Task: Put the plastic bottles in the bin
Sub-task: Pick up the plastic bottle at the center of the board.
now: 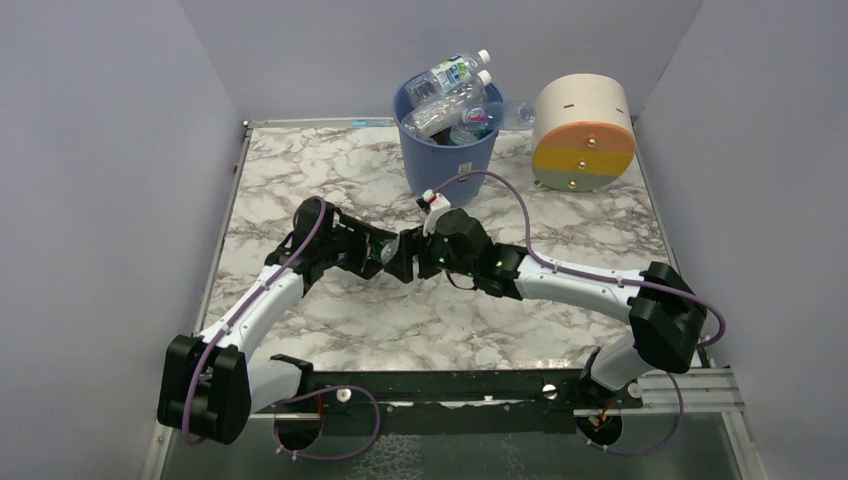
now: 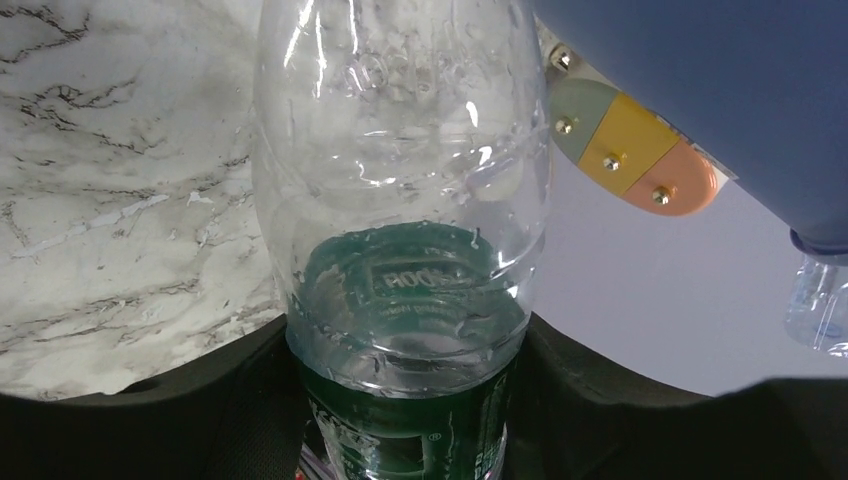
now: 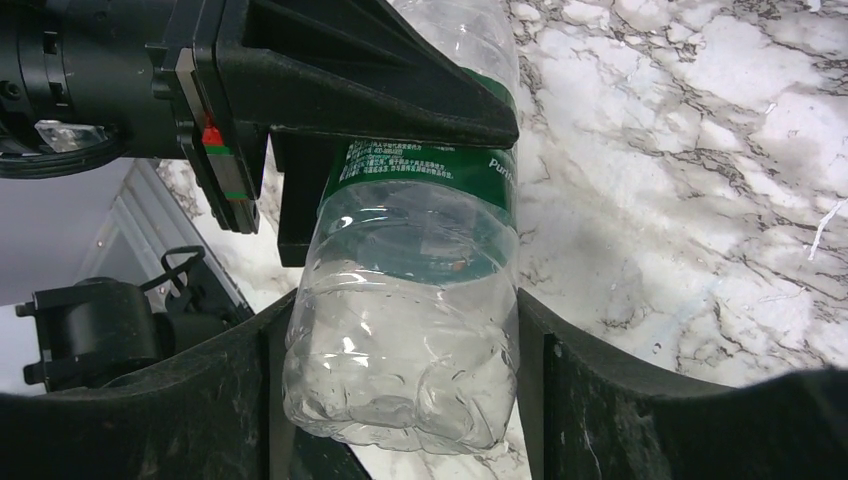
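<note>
Handover in mid-air over the middle of the marble table. One bottle is caught between both arms: clear crinkled plastic, dark green label with white print, ridged base, looks empty. The cap can't be seen. Left gripper is around the label band, fingers opening to let go of it. Right gripper is closed around the base end, a pad touching each side. The blue bin stands well behind, other bottles heaped above its rim. A cream drum sits just beside the bin.
</note>
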`<move>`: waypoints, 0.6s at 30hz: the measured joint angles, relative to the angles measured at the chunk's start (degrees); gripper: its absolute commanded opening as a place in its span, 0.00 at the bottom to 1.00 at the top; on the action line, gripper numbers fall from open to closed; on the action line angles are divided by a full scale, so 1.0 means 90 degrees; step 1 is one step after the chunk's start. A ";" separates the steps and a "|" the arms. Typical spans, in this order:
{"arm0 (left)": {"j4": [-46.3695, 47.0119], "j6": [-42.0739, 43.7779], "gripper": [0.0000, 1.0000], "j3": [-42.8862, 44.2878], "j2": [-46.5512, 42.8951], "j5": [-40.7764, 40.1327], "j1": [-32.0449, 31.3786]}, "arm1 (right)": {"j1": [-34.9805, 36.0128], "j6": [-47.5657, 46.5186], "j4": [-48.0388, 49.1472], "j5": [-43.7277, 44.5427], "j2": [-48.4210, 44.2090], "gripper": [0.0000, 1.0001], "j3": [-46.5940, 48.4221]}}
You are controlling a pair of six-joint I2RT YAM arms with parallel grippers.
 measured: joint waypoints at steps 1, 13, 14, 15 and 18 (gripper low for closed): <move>0.0000 0.0027 0.74 0.0010 0.0005 0.0005 0.0000 | 0.0005 -0.0002 -0.0010 0.0022 0.0000 0.66 0.0002; 0.0250 0.1078 0.99 0.0425 -0.0012 0.0066 0.0000 | 0.0002 -0.0044 -0.0226 0.0282 -0.0017 0.65 0.0255; 0.0311 0.1178 0.99 0.0425 -0.0036 0.0075 0.0000 | 0.0002 -0.0063 -0.0289 0.0289 -0.0024 0.65 0.0313; 0.0413 0.1311 0.99 0.0423 -0.0087 0.0095 0.0000 | 0.0002 -0.0078 -0.0362 0.0313 -0.0039 0.65 0.0384; 0.0903 0.1678 0.99 0.0316 -0.0408 0.0141 -0.0002 | -0.0029 -0.0119 -0.0549 0.0372 -0.0153 0.65 0.0554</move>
